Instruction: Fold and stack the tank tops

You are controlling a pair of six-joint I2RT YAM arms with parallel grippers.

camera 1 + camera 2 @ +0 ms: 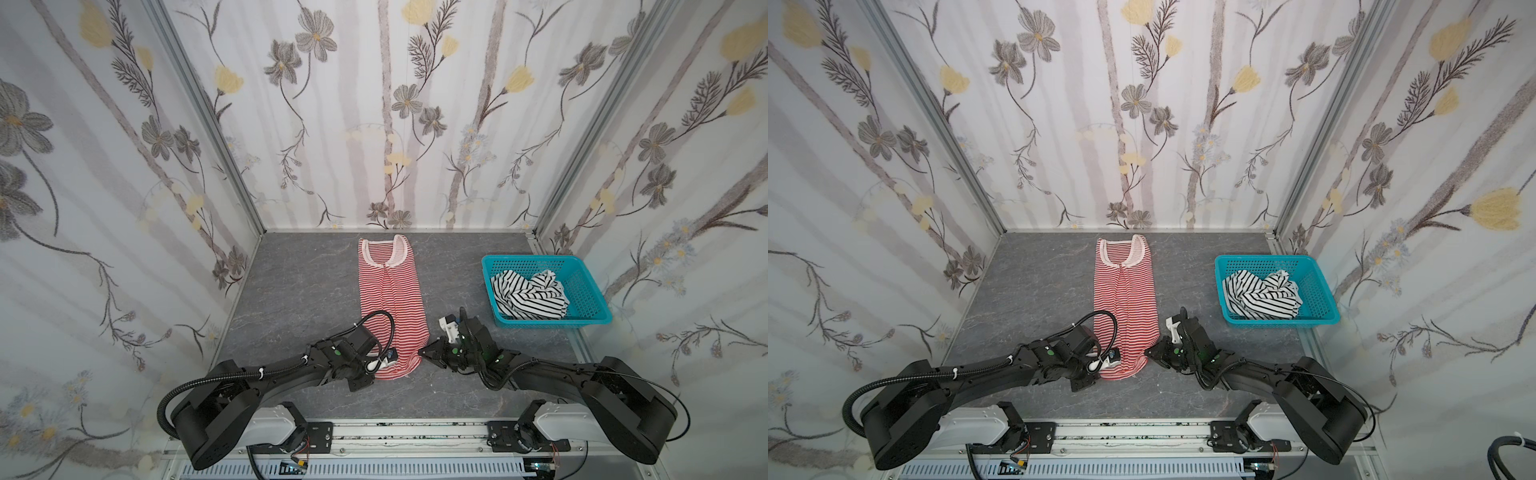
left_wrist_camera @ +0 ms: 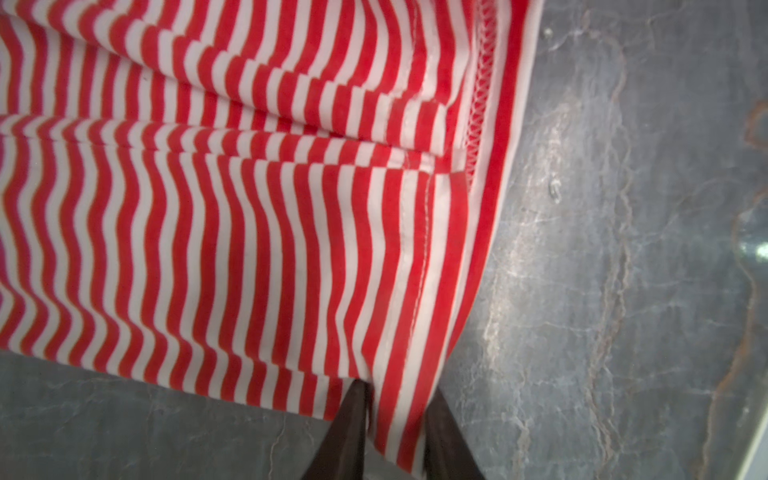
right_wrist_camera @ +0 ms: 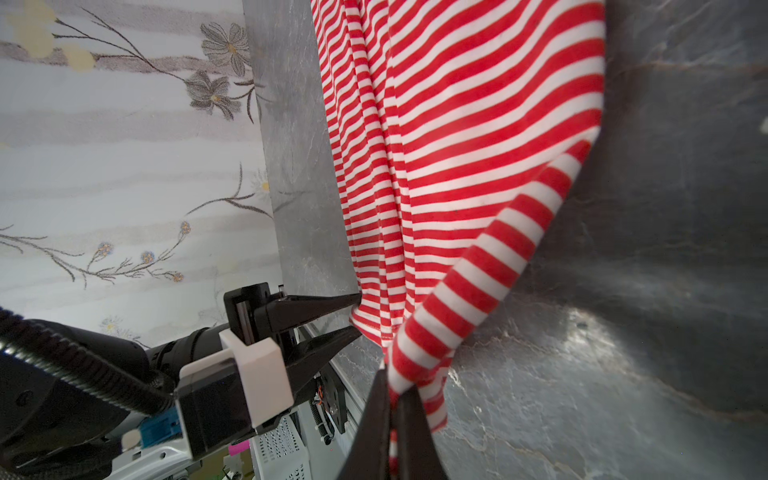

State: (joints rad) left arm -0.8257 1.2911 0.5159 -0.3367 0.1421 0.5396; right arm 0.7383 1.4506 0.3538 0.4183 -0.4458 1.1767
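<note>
Red-striped top (image 1: 392, 307) lies folded into a narrow strip, stretching away from both pincers. Right pincer (image 3: 392, 399) clamps one hem corner; left pincer (image 2: 395, 395) straddles the other, grip unclear. Black-striped top (image 1: 528, 295), crumpled in the basket (image 1: 584, 291) beyond the right pincer, awaits folding and stacking.

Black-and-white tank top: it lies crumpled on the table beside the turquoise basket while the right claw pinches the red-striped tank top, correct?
The black-and-white tank top lies crumpled inside the turquoise basket, not beside it, as both top views show. The right claw does pinch the red-striped tank top.

Red-and-white striped tank top (image 1: 390, 299), turquoise basket (image 1: 582, 291)
</note>
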